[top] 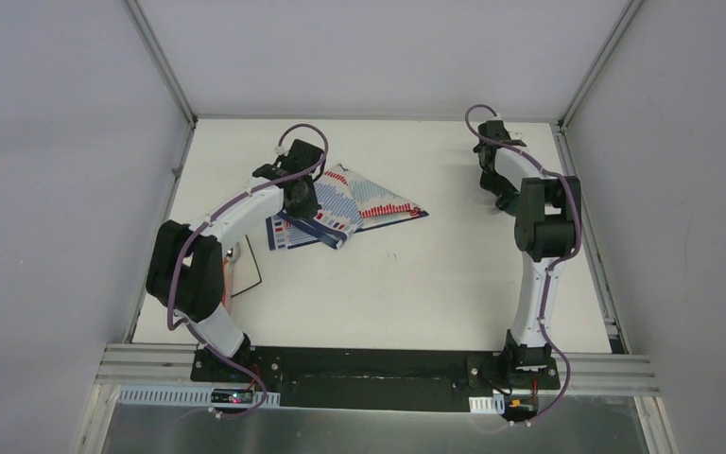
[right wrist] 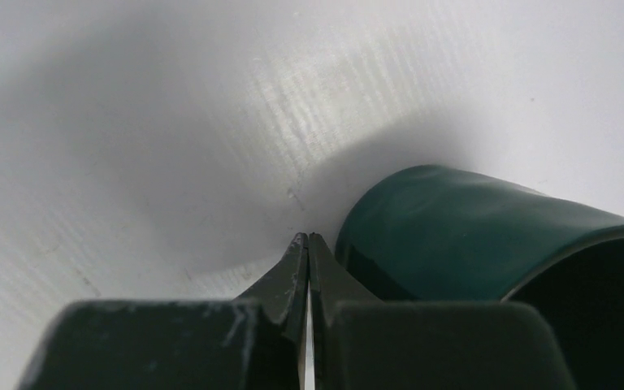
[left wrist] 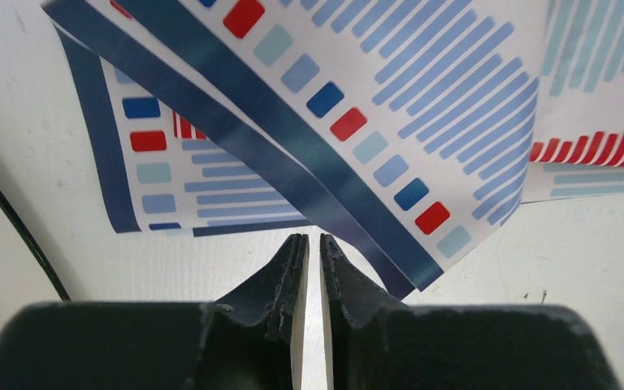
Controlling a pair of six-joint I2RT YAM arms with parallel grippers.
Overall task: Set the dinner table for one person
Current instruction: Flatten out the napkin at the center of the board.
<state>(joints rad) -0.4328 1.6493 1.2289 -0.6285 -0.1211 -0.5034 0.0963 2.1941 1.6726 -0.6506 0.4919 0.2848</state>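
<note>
A: What fills the foreground?
B: The right gripper, dark fingers pressed together, nothing between them.
A: And to its right?
B: A dark green cup, glossy, its wall just beside the right finger, its open mouth toward the lower right corner.
A: Background?
B: The white dinner table, partly shadowed.

Soft, even overhead light brightens the matte-white rectangular tabletop with only faint shadows, while the glossy dark-green cylindrical cup, seen close, looks blurred, grey shade beside it.
</note>
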